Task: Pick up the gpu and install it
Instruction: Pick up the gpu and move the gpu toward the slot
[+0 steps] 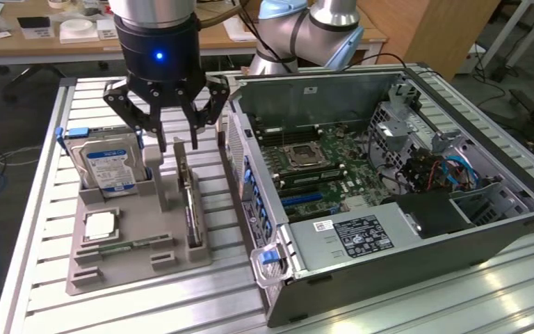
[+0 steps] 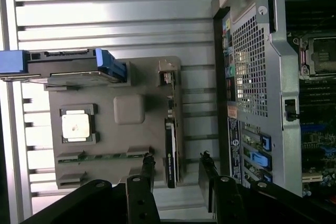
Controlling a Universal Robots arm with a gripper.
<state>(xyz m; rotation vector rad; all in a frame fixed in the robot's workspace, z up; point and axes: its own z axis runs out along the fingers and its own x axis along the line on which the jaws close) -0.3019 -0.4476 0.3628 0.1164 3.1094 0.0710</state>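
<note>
The gpu (image 1: 191,209) shows edge-on, so its faces are hard to make out, and its far end shows between the gripper fingers. A slotted aluminium table (image 1: 388,306) carries a grey tray (image 1: 137,268) and an open computer case (image 1: 406,229); wooden desks (image 1: 63,38) stand behind. The gpu stands on edge in a slot along the tray's edge nearest the case. The gripper (image 1: 180,139) hangs above the card's far end, fingers (image 2: 148,169) spread apart to either side of the card's line, gripping nothing.
</note>
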